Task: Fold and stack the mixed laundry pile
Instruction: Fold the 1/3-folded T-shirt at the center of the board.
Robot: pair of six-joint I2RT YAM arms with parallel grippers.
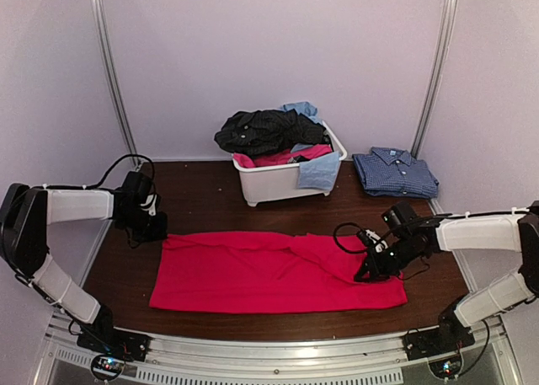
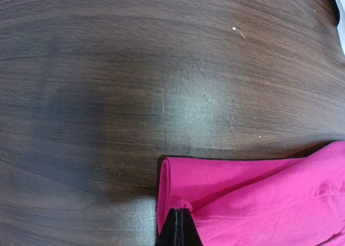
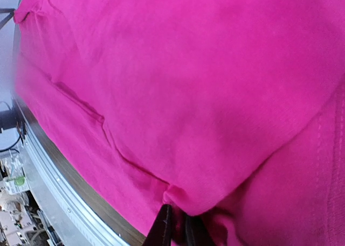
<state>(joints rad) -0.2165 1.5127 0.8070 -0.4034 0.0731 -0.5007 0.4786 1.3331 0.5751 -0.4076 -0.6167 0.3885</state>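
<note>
Hidden: from above we cannot make out the fingertips of the left gripper point(image 1: 157, 227); the right wrist view shows only the tips of the right gripper point(image 3: 178, 231).
Left fingers: pressed together, pinching the far-left corner of the bright pink-red cloth garment point(image 1: 269, 271).
Right fingers: nearly together, nipping a fold at its right end.
Garment: we see it spread on the dark wooden table point(image 1: 202, 200).
Around: white plastic tub point(image 1: 269, 187) of mixed clothes point(image 1: 265, 132) behind; folded blue checked shirt point(image 1: 396, 173) to its right.

You've got soft even overhead light, a pale glare patch on the dark table point(image 2: 199, 103) with a blurry shadow to its left, top view slightly soft, and the pink cloth point(image 3: 178, 84) oversaturated, blurred close up.
</note>
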